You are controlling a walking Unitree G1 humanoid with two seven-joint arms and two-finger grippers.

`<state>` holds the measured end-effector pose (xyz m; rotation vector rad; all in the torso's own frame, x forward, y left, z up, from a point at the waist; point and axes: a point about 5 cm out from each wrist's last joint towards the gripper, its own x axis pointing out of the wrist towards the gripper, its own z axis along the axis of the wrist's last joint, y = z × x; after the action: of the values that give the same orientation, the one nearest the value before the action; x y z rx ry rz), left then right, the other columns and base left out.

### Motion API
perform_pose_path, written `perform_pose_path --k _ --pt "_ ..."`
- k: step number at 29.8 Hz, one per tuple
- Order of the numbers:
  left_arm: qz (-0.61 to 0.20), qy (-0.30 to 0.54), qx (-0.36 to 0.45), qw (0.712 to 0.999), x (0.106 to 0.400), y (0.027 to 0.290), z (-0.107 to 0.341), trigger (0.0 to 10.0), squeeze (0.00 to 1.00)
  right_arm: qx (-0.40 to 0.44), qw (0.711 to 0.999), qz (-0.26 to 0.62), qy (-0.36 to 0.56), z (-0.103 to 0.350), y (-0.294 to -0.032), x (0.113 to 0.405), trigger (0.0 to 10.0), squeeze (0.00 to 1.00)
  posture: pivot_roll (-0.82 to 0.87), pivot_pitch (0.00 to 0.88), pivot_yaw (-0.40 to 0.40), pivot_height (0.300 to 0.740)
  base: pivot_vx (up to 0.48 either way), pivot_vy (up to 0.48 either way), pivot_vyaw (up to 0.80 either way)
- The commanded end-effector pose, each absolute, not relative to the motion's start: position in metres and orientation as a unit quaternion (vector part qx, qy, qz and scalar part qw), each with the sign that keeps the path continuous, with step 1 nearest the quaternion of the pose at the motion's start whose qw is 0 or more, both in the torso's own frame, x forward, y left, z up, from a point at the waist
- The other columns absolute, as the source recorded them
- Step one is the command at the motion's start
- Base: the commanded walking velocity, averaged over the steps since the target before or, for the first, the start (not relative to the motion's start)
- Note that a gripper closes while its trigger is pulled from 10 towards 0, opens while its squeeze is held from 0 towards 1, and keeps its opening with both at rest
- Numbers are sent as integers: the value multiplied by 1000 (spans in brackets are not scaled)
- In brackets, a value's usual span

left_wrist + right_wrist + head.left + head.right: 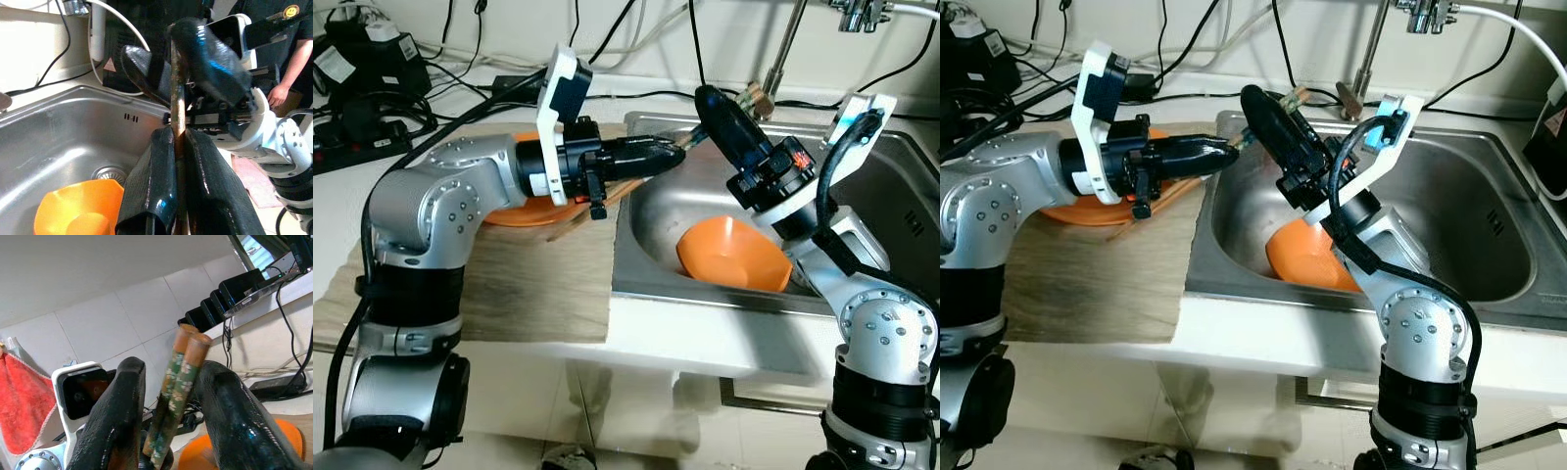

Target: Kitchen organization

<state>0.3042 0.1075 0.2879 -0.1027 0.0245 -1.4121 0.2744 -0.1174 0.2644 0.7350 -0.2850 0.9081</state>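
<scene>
A pair of brown chopsticks (177,98) with a green flowered end (178,377) is held over the left part of the steel sink (901,196). My left gripper (677,155) reaches in from the wooden board and is shut on the chopsticks' lower part. My right gripper (705,98) comes up from the sink side, its fingers (124,396) open on either side of the chopsticks' upper end, with a gap showing. An orange bowl (734,257) lies tilted in the sink below both grippers. An orange plate (524,213) rests on the board under my left forearm.
The wooden board (529,284) covers the counter left of the sink. A faucet (783,49) stands behind the basin. Power strips and cables (362,127) lie at the back left. A person (288,73) stands beyond the sink.
</scene>
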Motion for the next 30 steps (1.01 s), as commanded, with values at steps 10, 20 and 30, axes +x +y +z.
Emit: perform_pose_path --k 10,20,30 --pt "-656 12 -40 754 299 108 291 0 0 357 810 443 -143 268 -118 269 0 0 -10 7 10 740 0 0 0" --pt "-663 2 -31 748 297 107 291 0 0 358 811 439 -149 269 -120 270 0 0 -13 0 15 740 0 0 0" --pt "-645 8 -55 762 301 110 292 10000 1000 342 822 425 -162 275 -129 274 0 0 -17 0 17 740 0 0 0"
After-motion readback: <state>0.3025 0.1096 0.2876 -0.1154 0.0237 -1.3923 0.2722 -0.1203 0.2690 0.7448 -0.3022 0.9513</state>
